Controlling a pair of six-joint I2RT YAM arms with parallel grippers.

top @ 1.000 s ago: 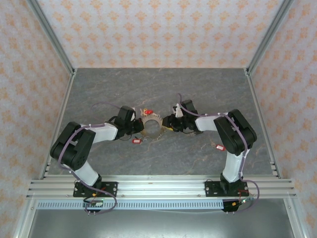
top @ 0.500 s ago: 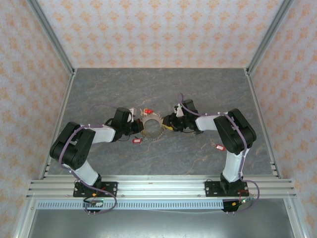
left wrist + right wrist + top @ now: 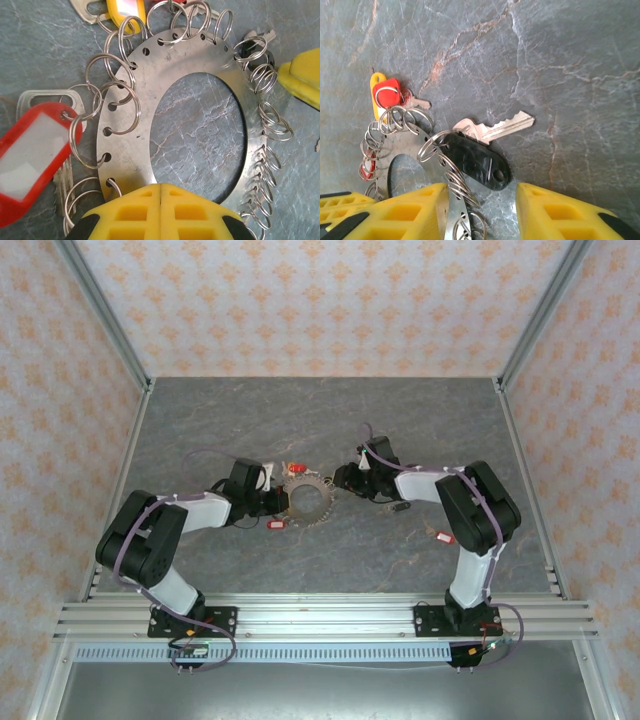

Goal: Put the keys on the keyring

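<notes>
- keyring (image 3: pixel 308 500) lies flat on the table (image 3: pixel 300 420), mid-table, between the two arms' tips.
- It is a flat silvery disc with a big round centre hole and a row of small holes punched round the rim.
- Most rim holes carry wire split rings (image 3: pixel 117 95). They fan outward all round the disc.
- keys (image 3: pixel 495 127) are silvery and hang off those split rings, resting on the table outside the disc.
- One key sits with a black tag (image 3: pixel 480 161) at the disc edge nearest the right arm.
- Another key sits under a red tag (image 3: pixel 30 155) on the side by the left arm.
- A yellow tag (image 3: pixel 377 82) and a second small red one lie together at the far edge in the right wrist view.
- A further small red piece (image 3: pixel 445 537) lies well apart on the table by the right arm, too small to make out.
- left gripper (image 3: pixel 160 200): yellow pads are pressed together with the seam closed, over the disc's near rim. Cannot tell if they bear on it.
- right gripper (image 3: pixel 480 200): jaws apart, nothing clamped. One finger (image 3: pixel 410 210) is over the disc edge and the black tag lies just ahead of the gap.
- Writing: the red tag's window shows a plain white insert. The mark on the black tag is too small to read.
</notes>
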